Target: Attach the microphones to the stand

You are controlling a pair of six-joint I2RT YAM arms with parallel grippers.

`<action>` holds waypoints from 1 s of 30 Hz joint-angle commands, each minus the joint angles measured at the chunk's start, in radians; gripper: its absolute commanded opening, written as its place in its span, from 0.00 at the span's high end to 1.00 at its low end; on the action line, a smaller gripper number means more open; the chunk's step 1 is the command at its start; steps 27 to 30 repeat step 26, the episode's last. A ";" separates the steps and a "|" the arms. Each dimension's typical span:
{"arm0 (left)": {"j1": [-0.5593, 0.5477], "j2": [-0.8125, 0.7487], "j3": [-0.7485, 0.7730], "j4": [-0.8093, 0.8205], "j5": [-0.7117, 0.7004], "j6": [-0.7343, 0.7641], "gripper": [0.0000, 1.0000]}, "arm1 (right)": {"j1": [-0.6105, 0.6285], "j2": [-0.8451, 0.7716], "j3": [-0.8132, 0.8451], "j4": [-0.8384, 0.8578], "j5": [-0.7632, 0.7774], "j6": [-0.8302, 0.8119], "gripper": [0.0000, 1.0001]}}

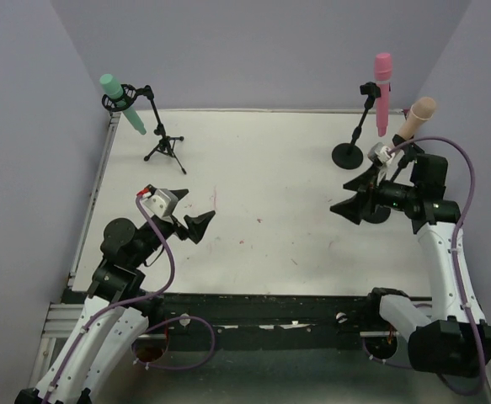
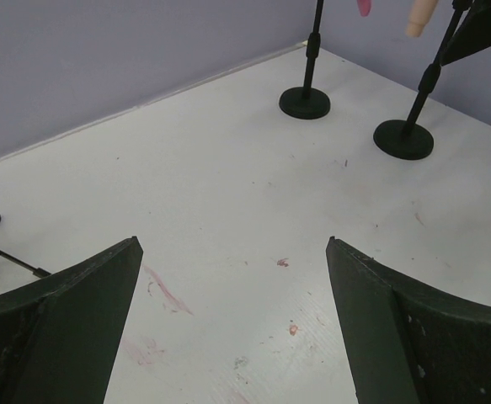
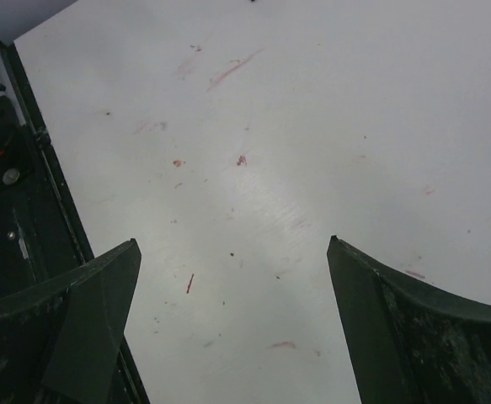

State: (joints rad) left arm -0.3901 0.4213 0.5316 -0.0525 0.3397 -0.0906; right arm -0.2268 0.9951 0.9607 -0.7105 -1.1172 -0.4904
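White tabletop [image 1: 270, 168] is stretching between the left gripper [image 1: 192, 215] and the right gripper [image 1: 352, 198] — both gaping wide, holding nothing. The teal-green microphone [image 1: 119, 101] is sitting clipped in the tripod stand [image 1: 165, 143] far-left; the pink microphone [image 1: 382, 93] and the peach microphone [image 1: 415, 118] are sitting on round-based stands [image 1: 348, 154] far-right.

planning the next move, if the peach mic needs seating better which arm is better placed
Right, probably. The right gripper is open and empty beside the stand holding the peach microphone; the left gripper, also open, is far off on the other side.
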 commanded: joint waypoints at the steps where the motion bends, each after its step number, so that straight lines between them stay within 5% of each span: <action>1: 0.003 0.011 -0.001 -0.004 -0.057 0.002 0.02 | 0.167 0.054 0.029 0.224 0.114 0.173 0.00; 7: 0.004 0.010 -0.012 0.003 -0.099 0.008 0.02 | 0.192 0.028 -0.048 0.445 0.198 0.358 0.01; 13: 0.005 0.019 -0.019 0.028 -0.126 0.011 0.02 | 0.192 -0.056 -0.186 0.623 0.503 0.671 0.00; 30: 0.004 0.030 -0.022 0.026 -0.148 0.006 0.02 | 0.192 -0.108 -0.205 0.614 0.559 0.582 0.01</action>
